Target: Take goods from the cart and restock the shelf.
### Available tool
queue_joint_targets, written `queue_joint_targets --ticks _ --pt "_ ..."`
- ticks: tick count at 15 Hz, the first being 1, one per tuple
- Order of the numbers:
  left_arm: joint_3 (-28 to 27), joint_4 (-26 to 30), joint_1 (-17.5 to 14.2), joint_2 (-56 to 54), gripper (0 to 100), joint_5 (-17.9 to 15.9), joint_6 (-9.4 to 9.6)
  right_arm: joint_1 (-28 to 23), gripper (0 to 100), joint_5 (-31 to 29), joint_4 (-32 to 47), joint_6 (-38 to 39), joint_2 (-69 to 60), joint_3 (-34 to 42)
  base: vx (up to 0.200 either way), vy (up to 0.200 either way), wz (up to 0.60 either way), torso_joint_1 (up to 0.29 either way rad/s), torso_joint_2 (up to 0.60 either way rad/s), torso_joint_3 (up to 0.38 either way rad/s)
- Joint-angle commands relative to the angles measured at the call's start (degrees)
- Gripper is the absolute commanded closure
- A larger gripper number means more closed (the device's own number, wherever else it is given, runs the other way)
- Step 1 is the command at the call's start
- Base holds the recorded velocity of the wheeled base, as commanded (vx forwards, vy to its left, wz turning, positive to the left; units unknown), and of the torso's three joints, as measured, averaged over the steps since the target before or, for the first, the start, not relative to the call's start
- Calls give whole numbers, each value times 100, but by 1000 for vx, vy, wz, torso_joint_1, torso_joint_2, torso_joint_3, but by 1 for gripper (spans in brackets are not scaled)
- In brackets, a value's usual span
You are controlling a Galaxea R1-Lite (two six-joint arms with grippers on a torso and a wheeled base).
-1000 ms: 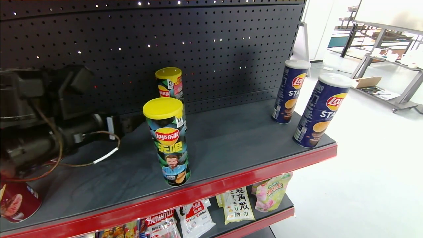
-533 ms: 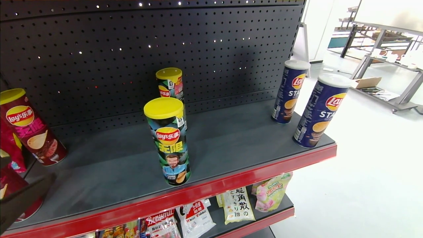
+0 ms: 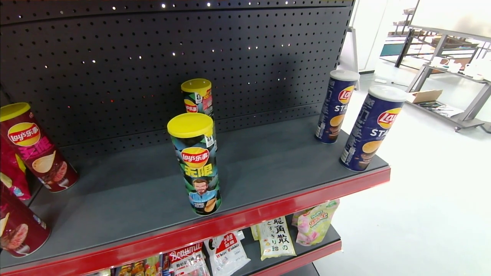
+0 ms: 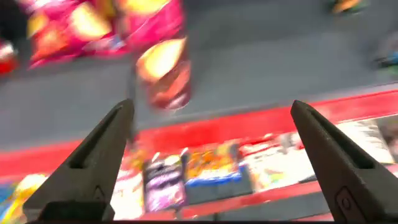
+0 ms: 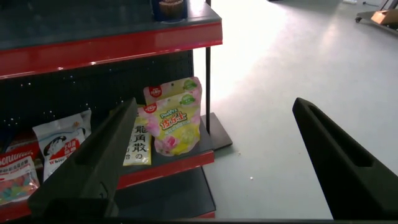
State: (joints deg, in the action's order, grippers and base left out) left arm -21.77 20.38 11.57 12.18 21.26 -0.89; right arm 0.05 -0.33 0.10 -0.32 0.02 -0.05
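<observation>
Left gripper [image 4: 211, 109]: its two dark fingers [image 4: 93, 168] are spread wide, with nothing between them. Through the gap, blurred, the front maroon can [image 4: 165, 74] stands on the grey upper shelf [image 4: 267, 56], close to the red front edge [image 4: 249, 121]. Pink snack bags [image 4: 93, 25] lie behind it, and packaged snacks [image 4: 211, 171] fill the tier below.

Right gripper [image 5: 216, 102]: its fingers [image 5: 342, 162] are likewise parted and hold nothing. Beyond them a pink-and-green pouch [image 5: 174, 124] stands upright at the end of the lower shelf [image 5: 165, 169], just beside a white-and-yellow bag [image 5: 138, 149], over pale floor [image 5: 280, 56].

Head view: the goods stand upright on the upper shelf before the black pegboard [image 3: 153, 57]. The rear maroon can [image 3: 32, 147] is at the left end. The front green can [image 3: 195, 168], yellow-lidded, is mid-shelf near the edge, with the rear green can [image 3: 196, 97] directly behind it at the pegboard. The front blue can [image 3: 370, 128] and the rear blue can [image 3: 337, 106] occupy the right end, well apart from the green pair.
</observation>
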Motion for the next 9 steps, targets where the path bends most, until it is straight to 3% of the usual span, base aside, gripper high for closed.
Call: queue_joint_targets --ticks 1,4,7,9 --pt "121 335 -41 -567 0 168 19 4 0 -2 -1 -3 -2 5 0 0 0 0 0 0" --pt "147 352 -76 -664 0 203 -8 4 0 -2 -1 -3 -2 -4 0 0 0 0 0 0" --pt "314 317 -76 -664 0 -87 -148 4 0 7 -1 -39 -2 5 0 0 0 0 0 0" --pt "305 352 -102 -647 0 -96 -148 4 0 -2 -1 -21 -2 -4 0 0 0 0 0 0"
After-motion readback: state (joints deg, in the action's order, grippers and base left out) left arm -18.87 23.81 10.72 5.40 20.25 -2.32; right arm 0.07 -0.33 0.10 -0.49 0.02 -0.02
